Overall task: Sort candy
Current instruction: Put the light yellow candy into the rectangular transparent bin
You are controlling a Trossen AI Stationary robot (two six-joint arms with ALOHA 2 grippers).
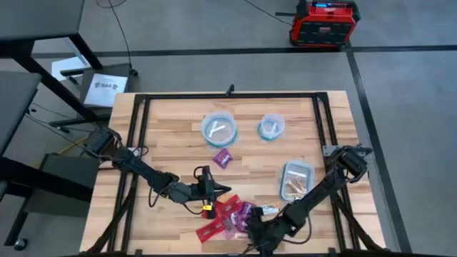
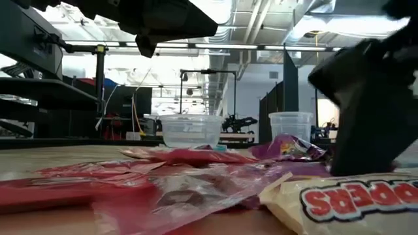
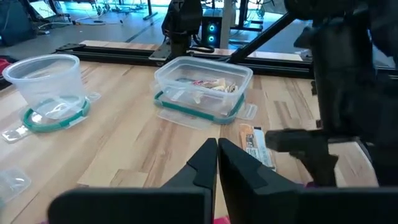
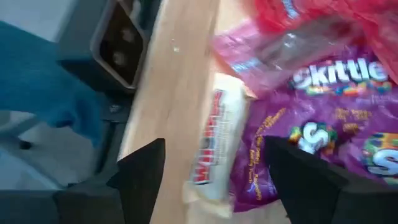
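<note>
The right pincer (image 4: pixel 214 171) hangs spread wide over the whitish bar (image 4: pixel 210 146) at the near edge of the tabletop (image 1: pixel 171 135), beside the heap of candy (image 1: pixel 230 216). Probably that bar is the target: straddle it alone, clear of the purple packet (image 4: pixel 329 143), close across its narrow width, then lift. The left pincer (image 3: pixel 217 163) waits pressed closed by the heap; 2 bowls (image 1: pixel 219 130) and 1 tub (image 1: pixel 295 179) stand beyond.
</note>
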